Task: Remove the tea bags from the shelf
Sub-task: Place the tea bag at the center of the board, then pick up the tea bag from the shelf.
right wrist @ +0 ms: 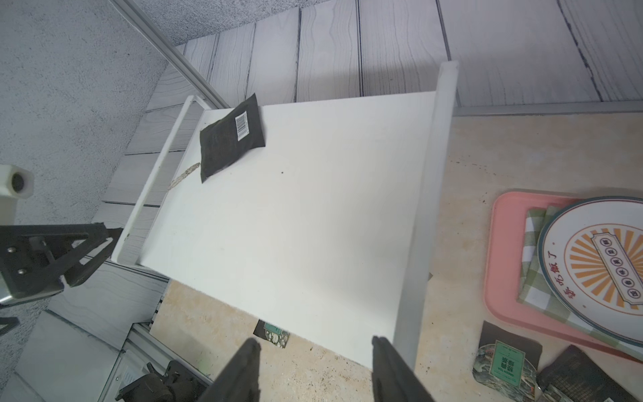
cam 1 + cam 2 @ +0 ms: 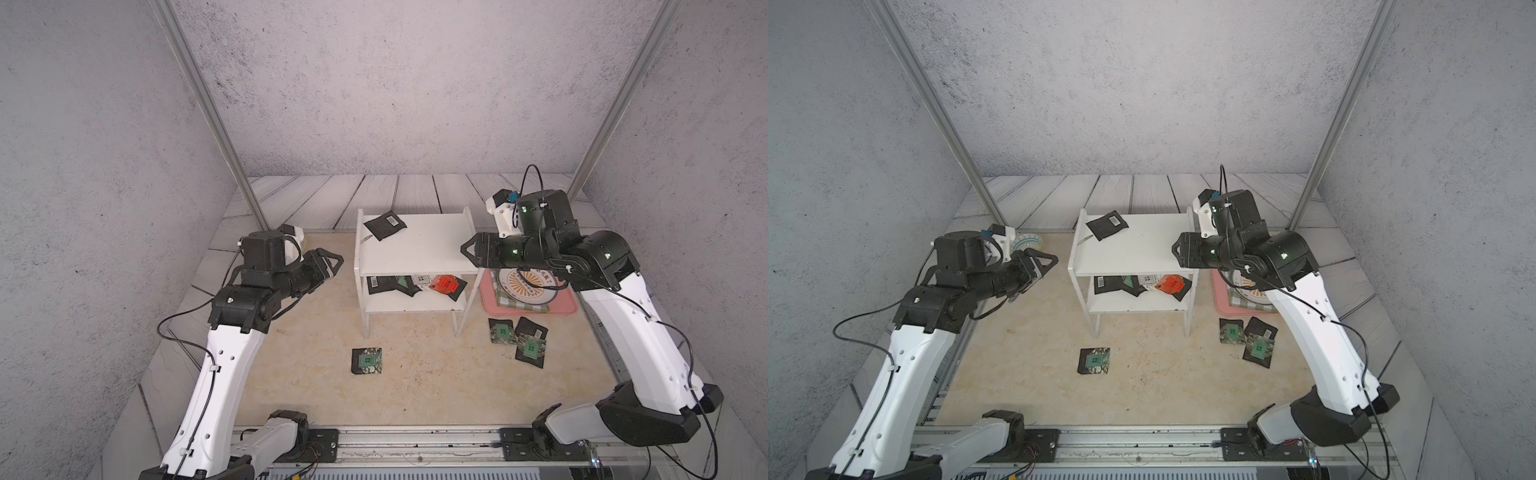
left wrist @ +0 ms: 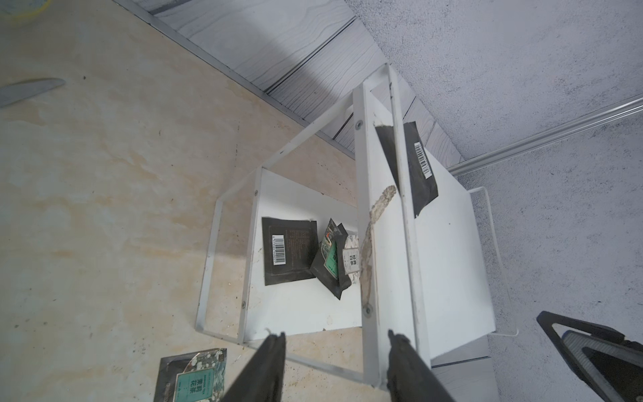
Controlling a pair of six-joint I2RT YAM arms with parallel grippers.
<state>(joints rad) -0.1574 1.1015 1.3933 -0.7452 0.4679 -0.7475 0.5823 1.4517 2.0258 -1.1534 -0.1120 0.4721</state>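
The left arm (image 2: 232, 357) was extended toward the shelf (image 2: 415, 253) from its left side. The left jaws were seen spread, with nothing between them, just short of the shelf's left panel at about upper-board height. In front of the shelf one floral sachet (image 2: 366, 360) was laid flat on the table (image 2: 316, 374), well apart from both pairs of jaws.

On the upper board a single black sachet (image 2: 385, 225) was found at the far left corner. It was laid flat and turned askew to the board's edges, with its barcode end pointed toward the back right. It looked near square, so a long axis could not be told. It was placed nearer the left jaws than the right, beyond the left panel from them.

On the lower board a loose heap was seen. A black barcode sachet (image 2: 380, 284) was laid flat at the left and was overlapped by a green-labelled one (image 2: 402, 282). A white-labelled one (image 2: 422, 279) came next, and a red-orange one (image 2: 444, 284) was at the right.

The right jaws were likewise spread and empty. They were held by the shelf's right panel, over the upper board's right end, across the board from the black sachet. Right of the shelf, further sachets (image 2: 530, 349) were overlapped on the table in front of a pink tray (image 1: 501, 271), beside the right arm (image 2: 615, 316).
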